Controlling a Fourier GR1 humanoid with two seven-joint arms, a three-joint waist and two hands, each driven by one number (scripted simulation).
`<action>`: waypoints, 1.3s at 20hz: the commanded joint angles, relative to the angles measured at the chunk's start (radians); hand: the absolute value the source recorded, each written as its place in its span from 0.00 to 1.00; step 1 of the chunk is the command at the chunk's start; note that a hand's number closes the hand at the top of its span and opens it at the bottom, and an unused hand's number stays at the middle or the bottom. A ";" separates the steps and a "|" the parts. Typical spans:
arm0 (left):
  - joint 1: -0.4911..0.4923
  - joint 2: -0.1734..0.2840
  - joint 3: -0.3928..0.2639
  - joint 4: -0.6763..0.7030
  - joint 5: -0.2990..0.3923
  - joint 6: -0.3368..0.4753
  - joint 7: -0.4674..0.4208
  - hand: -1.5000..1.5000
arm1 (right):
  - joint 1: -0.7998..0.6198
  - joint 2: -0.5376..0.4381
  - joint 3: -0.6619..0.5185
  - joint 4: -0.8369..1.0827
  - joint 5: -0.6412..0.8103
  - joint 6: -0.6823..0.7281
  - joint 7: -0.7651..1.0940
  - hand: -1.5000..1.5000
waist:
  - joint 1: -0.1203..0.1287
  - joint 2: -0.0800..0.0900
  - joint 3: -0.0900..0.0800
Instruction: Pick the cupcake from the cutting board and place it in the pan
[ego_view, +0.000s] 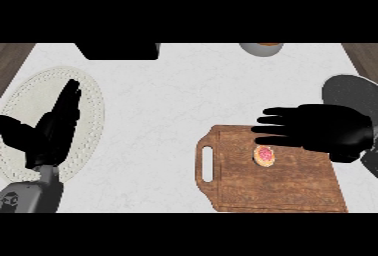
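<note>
We note the right hand (325, 129) spread flat, fingers straight and apart, holding nothing. The cupcake (265, 155) sits just below its fingers on the cutting board (295, 187). The pan (353, 97) lies behind the hand. The left hand (52, 131) rests open.

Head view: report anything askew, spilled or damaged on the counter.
Nothing stands out. The pink-frosted cupcake sits upright on the wooden cutting board, the open right hand above it; the left hand rests over the white plate.

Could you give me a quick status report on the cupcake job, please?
Right hand open above cupcake, not gripping. Cupcake on cutting board. Left hand open, resting. Pan at right, path unobstructed.
</note>
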 joint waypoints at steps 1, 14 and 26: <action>0.048 -0.024 -0.018 -0.077 -0.034 0.023 0.025 0.50 | 0.038 0.055 -0.059 -0.017 0.039 0.016 -0.030 0.00 | 0.005 0.000 0.000; -0.024 -0.053 0.034 0.067 -0.039 -0.040 -0.030 0.50 | 0.151 0.232 -0.058 -0.049 0.298 0.060 0.097 0.00 | 0.002 0.002 0.000; 0.025 -0.085 0.025 -0.022 -0.089 -0.031 0.005 0.50 | 0.091 0.341 -0.111 0.159 0.430 0.049 -0.039 0.00 | 0.006 0.002 0.000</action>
